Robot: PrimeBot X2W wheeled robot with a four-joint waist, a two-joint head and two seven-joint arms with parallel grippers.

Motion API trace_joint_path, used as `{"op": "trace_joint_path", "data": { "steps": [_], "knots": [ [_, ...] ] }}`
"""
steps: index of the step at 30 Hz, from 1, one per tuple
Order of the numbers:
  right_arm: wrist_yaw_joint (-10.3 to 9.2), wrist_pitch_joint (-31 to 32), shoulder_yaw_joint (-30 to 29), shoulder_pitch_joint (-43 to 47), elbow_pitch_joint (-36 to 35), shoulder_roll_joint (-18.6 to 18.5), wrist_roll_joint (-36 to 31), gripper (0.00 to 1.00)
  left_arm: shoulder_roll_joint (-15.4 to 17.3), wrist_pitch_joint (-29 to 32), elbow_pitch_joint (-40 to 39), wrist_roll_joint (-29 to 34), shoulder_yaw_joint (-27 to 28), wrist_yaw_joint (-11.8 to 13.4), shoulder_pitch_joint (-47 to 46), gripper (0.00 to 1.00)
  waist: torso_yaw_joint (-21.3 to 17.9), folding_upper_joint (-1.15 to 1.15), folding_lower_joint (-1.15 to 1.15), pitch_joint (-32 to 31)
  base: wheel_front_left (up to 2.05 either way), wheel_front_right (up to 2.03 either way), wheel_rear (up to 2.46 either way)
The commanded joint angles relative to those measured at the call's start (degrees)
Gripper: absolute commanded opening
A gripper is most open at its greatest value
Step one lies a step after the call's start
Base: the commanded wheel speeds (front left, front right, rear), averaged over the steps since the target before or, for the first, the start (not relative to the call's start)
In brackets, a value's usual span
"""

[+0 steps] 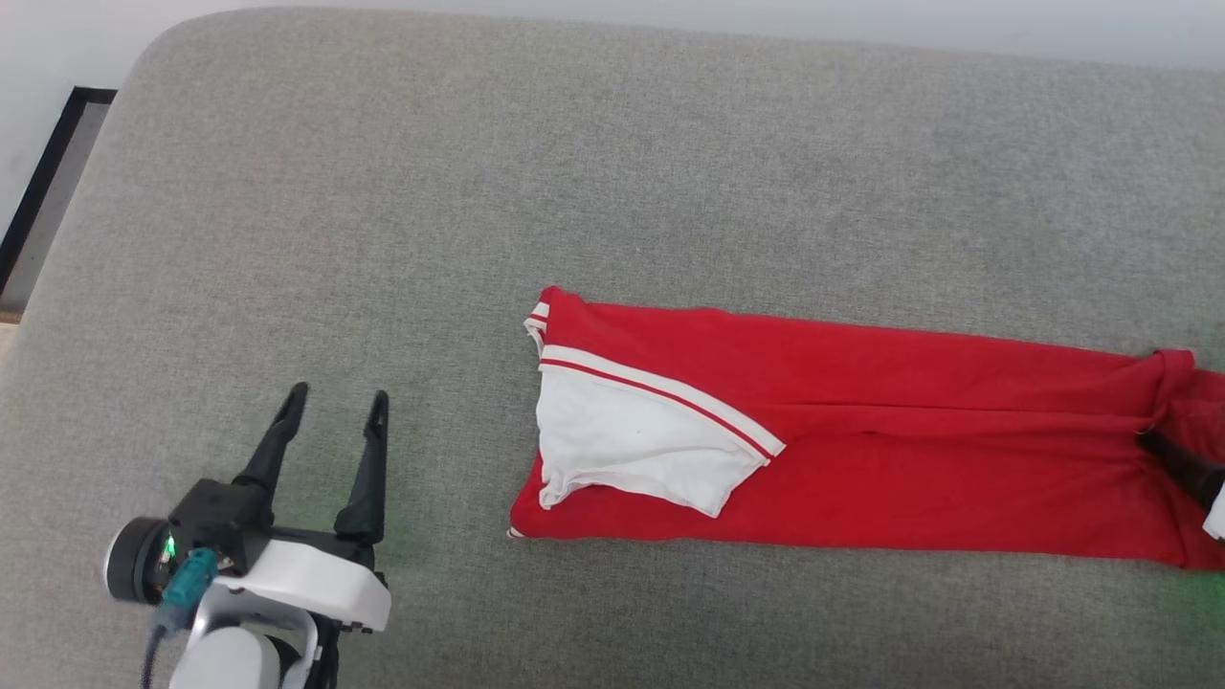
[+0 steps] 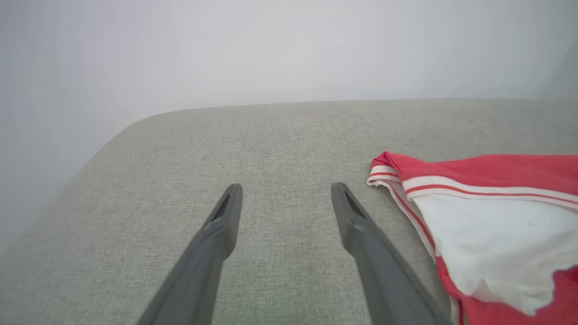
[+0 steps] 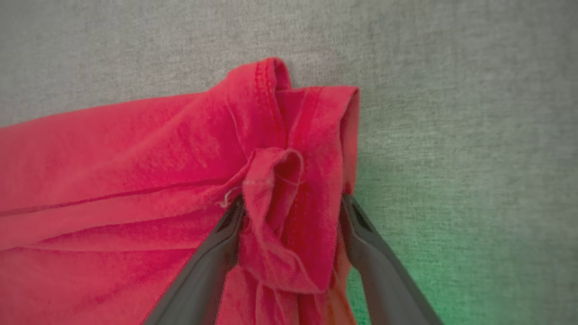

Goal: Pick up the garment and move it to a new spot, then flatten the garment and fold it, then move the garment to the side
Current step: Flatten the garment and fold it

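Red garment [image 1: 861, 450] lies as long narrow strip across grey cushion [image 1: 574, 144], white sleeve panel on top at its left end. I read this as mid-fold. Left gripper [image 1: 340, 392] hovers just beside that end, jaws spread, nothing between. Right gripper [image 3: 292, 203] at opposite end, jaws spread astride bunched hem, no pinch that I can see. Next I'd smooth that bunch, then grip end corners and carry one end over other.

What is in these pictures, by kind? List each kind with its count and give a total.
shirt: 1
grippers: 2, the left gripper and the right gripper
grey cushion: 1
Total: 4
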Motion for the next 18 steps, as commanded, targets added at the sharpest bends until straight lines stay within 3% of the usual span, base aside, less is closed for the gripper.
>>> {"op": "trace_joint_path", "data": {
  "steps": [1,2,3,11,18],
  "knots": [
    [-0.15,2.0,2.1,2.4,3.3,2.4,0.0,0.40,-0.8,-0.3,-0.5,0.8,0.8,-0.2,0.9,1.00,0.1,-0.01,0.00,0.1,0.00,0.00,0.00],
    [-0.14,2.0,2.3,2.2,3.5,2.3,0.2,0.24,-1.2,-0.3,-1.5,2.0,1.4,-0.3,1.0,1.00,0.1,-0.01,0.00,0.1,0.00,0.00,0.00],
    [-0.14,2.1,2.6,2.1,3.7,2.2,0.3,0.00,-1.6,-0.3,-2.2,2.9,2.0,-0.4,1.2,1.00,0.2,-0.01,0.00,0.2,0.00,0.00,0.00],
    [-0.25,1.3,1.5,1.0,3.5,0.5,1.2,0.00,-3.5,-0.3,-5.1,5.3,4.1,-0.8,2.3,1.00,0.0,-0.01,0.00,0.3,0.00,0.00,0.00],
    [-0.36,-0.7,-2.7,-0.3,2.3,-2.0,2.2,0.00,-2.3,-0.3,-6.2,2.8,1.9,-0.8,1.6,1.00,-1.7,-0.01,0.00,0.6,0.00,0.00,0.00]
  ]
}}
